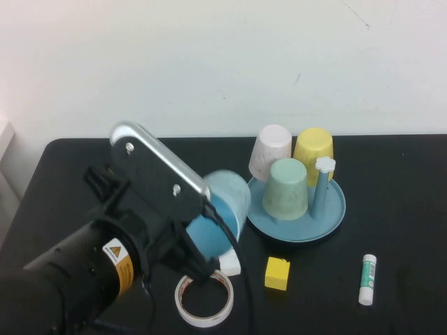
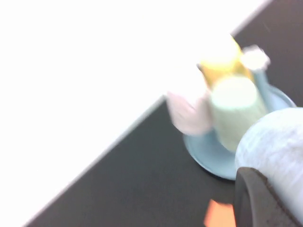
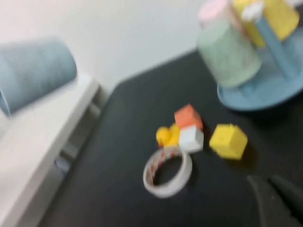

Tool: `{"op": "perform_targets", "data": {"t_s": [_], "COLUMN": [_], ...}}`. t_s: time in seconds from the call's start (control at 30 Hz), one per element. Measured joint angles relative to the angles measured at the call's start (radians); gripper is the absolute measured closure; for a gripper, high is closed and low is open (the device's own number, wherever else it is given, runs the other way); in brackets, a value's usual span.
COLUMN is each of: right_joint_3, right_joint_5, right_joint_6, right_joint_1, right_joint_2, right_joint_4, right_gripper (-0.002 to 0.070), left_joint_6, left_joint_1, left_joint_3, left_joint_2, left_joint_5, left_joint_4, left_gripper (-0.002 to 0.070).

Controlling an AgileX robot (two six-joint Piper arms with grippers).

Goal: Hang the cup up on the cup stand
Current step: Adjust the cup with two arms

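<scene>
My left gripper (image 1: pixel 209 218) is shut on the light blue cup (image 1: pixel 227 202) and holds it tilted in the air, just left of the cup stand (image 1: pixel 335 209). One dark finger (image 2: pixel 258 198) presses against the cup (image 2: pixel 279 142). The round blue stand carries a pink cup (image 1: pixel 271 151), a yellow cup (image 1: pixel 314 149) and a mint green cup (image 1: pixel 288 187) upside down. Its peg with the white flower knob (image 1: pixel 325 165) stands bare. My right gripper (image 3: pixel 279 198) is shut and holds nothing, well above the table; it is out of the high view.
In front of the stand lie a tape ring (image 1: pixel 204 300), a white block (image 1: pixel 229 265), a yellow block (image 1: pixel 277 273) and a glue stick (image 1: pixel 367 279). An orange block (image 3: pixel 188 116) and a small yellow duck (image 3: pixel 165 135) sit beside the white block.
</scene>
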Motion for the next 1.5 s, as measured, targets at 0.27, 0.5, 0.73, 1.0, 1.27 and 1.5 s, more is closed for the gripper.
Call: {"op": "perform_targets", "data": {"t_s": [0.27,0.5,0.73,1.0,1.27,1.5], "right_joint_3": [-0.191,-0.361,-0.503,-0.754,-1.037,-1.193], "right_joint_5": [0.078,0.295,0.553,0.652,0.607,0.581], "right_joint_6": [-0.223,-0.452,-0.461,-0.225,-0.101,-0.006], "right_joint_1": [0.000,0.000,0.000,0.088,0.246,0.300], "right_joint_2": [0.335,0.757,1.165,1.514,1.693,1.804], "right_joint_4": [0.068,0.352,0.600,0.613,0.613,0.613], "right_gripper": [0.0678,0.0624,0.0173,0.0019,0.0013,0.0013], "left_joint_6": [-0.159,-0.225,-0.234,-0.236,-0.238,-0.238], "left_joint_1": [0.000,0.000,0.000,0.000,0.000,0.000], "left_joint_3": [-0.006,-0.006,-0.006,-0.006,-0.006,-0.006], "left_joint_2": [0.002,0.018,0.018,0.018,0.018,0.018], "left_joint_5": [0.166,0.214,0.214,0.214,0.210,0.208], "left_joint_4": [0.129,0.131,0.131,0.131,0.131,0.131], "left_gripper": [0.0664,0.0664,0.0664,0.0664,0.0664,0.0664]}}
